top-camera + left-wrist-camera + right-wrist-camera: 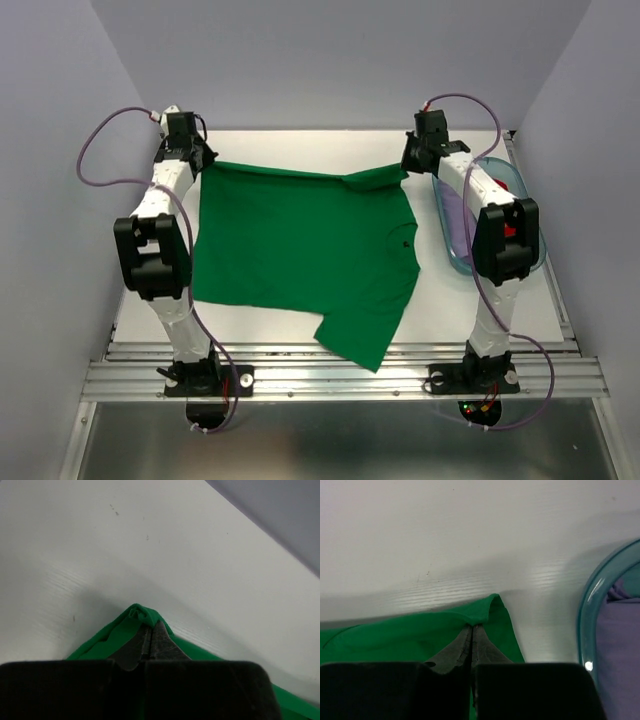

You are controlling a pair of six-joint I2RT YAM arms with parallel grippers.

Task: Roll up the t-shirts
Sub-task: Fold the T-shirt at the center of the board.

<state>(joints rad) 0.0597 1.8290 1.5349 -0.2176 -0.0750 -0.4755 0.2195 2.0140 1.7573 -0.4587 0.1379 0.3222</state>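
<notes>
A green shirt is spread flat on the bench, with its far corners at 10 and 2 o'clock grasped in the clenched left jaws and right jaws, apparently to be tensioned smooth for rolling. A lilac shirt is kept in the tub at 3 o'clock.

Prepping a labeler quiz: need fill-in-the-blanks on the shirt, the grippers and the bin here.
1. The t-shirt spread on the table is ___.
2. The left gripper and right gripper are both ___ (open or shut) on its cloth.
3. The blue bin stands nearest the ___ gripper.
Missing words: green; shut; right.
</notes>
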